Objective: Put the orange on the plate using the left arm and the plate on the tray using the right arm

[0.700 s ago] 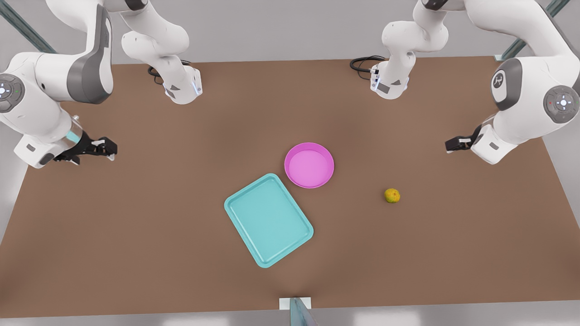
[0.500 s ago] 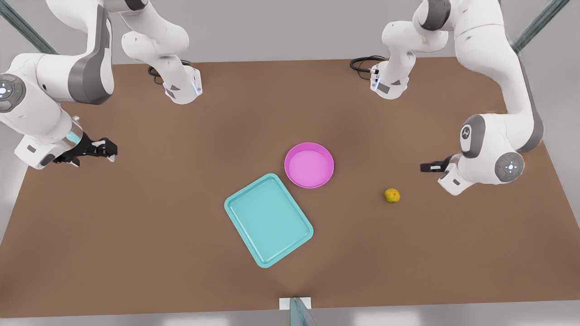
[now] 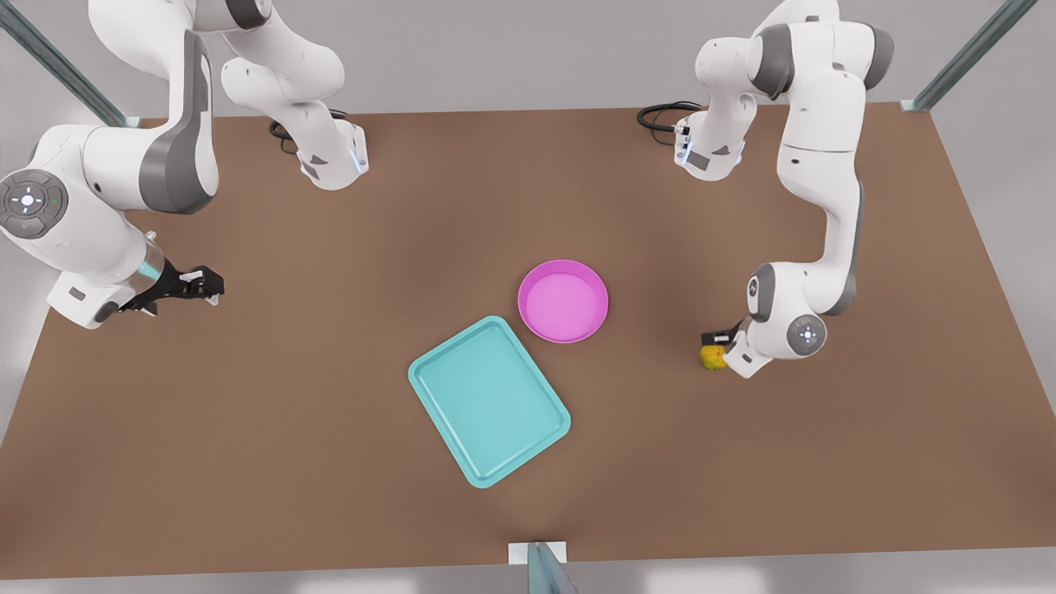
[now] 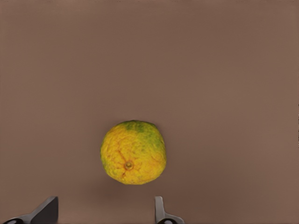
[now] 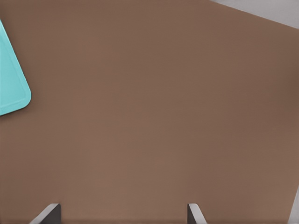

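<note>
Hovering over the orange (image 3: 713, 357), the left gripper (image 3: 716, 339) sits at the right of the front view, low above the table (image 3: 330, 462), with the arm's wrist covering part of the fruit from that camera. In the left wrist view the orange (image 4: 133, 152) lies on bare brown surface, and the two fingertips (image 4: 161, 214) at the lower edge of the frame are spread wider than the fruit and hold nothing. The fruit looks a little off the midline between them, nearer one tip than the other.

To do this grasp well, I would centre the gripper over the orange first, then come straight down so the pads meet it at its widest part, and close gently. A round fruit will likely roll or squirt out if one finger touches before the other.

The pink plate (image 3: 563, 300) rests near the middle of the front view, well apart from the orange, its rim just beside the upper corner of the teal tray (image 3: 488, 401). The carry should end low over the plate's middle before release.

The right gripper (image 3: 198, 285) waits at the left of the front view, its fingers (image 5: 194, 213) apart and empty, a corner of the tray (image 5: 11, 79) at its camera's left edge.
</note>
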`<state>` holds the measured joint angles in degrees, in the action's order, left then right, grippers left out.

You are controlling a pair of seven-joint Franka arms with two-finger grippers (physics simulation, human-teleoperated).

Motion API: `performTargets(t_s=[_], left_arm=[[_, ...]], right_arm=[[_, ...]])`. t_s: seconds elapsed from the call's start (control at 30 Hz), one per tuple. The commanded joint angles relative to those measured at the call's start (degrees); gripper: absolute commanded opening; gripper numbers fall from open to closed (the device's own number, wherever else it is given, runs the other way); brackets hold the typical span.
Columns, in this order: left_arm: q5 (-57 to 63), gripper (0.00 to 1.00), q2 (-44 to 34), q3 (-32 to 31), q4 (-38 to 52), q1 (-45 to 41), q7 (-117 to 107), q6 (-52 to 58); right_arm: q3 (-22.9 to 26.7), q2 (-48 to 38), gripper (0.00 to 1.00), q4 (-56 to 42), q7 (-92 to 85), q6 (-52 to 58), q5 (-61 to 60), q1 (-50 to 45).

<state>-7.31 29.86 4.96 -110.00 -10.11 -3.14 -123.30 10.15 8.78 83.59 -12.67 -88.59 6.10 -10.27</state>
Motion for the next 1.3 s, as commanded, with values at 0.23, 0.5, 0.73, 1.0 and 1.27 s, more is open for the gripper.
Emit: performTargets(t_s=[0.23, 0.5, 0.73, 1.0, 1.27], left_arm=[[-0.34, 1.00, -0.68, -0.74, -1.88, -1.32, -4.42, -5.98], [-0.43, 1.00, 2.13, -0.74, -1.44, -1.58, -4.07, -9.85], [-0.43, 1.00, 3.98, -0.83, -1.36, -1.58, -4.07, -11.43], [-0.51, 0.66, 3.98, -0.83, -1.18, -1.93, -4.16, -11.34], [-0.60, 0.66, -2.17, -0.83, -0.57, -5.97, -11.27, -3.00]], right_arm=[[0.04, 0.27, 1.00, 0.08, -1.12, 0.26, -0.13, -0.01], [0.04, 0.44, 1.00, 0.17, -1.12, 0.26, -0.13, 0.08], [0.04, 0.71, 1.00, 0.17, -1.12, 0.17, -0.21, 0.08], [0.13, 0.80, 1.00, 0.17, -1.12, 0.00, -0.30, 0.17], [0.13, 1.06, 1.00, 0.17, -1.12, -0.27, -0.39, 0.25]])
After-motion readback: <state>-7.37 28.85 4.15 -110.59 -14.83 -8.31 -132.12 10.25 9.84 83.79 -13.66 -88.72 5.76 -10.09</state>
